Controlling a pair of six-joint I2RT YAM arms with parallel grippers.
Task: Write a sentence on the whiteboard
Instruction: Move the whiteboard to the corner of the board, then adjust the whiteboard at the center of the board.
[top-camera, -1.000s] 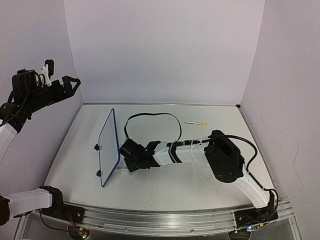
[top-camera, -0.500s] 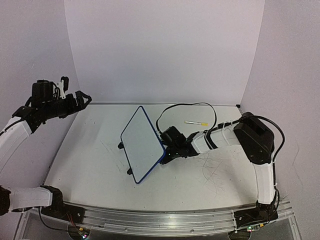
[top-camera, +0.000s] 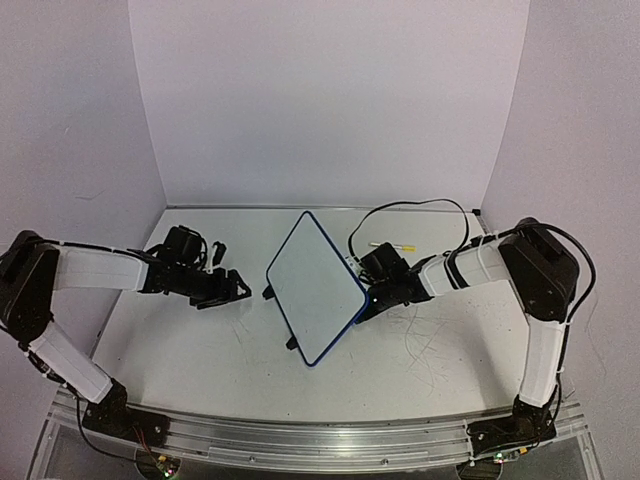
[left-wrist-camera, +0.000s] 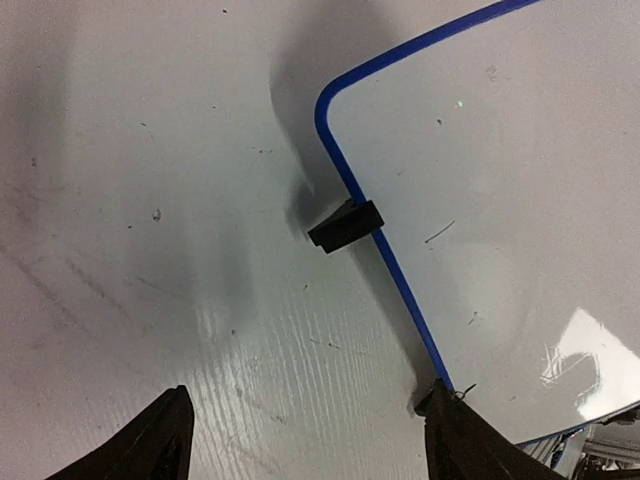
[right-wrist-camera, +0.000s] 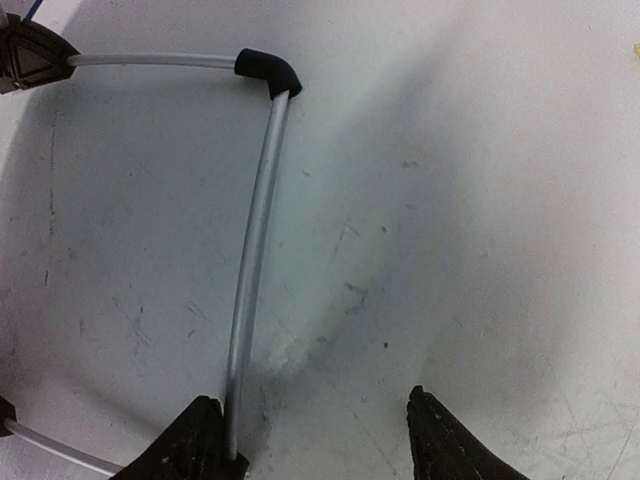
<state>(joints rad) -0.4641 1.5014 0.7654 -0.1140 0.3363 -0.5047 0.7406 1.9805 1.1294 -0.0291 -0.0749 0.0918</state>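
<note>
Lilac walls (top-camera: 330, 100) enclose a scuffed white tabletop (top-camera: 180, 350). The whiteboard (top-camera: 315, 290) stands propped at a tilt near the tabletop's middle, on 2 black clips (left-wrist-camera: 346, 225). The left gripper (top-camera: 235, 287) sits low just left of the whiteboard, its fingers spread wide and holding nothing. The right gripper (top-camera: 370, 298) is tucked behind the whiteboard's right edge, fingers also apart, and the wire stand (right-wrist-camera: 255, 250) passes just beside 1 finger. A pen (top-camera: 392, 245) lies behind the whiteboard, to the right.
</note>
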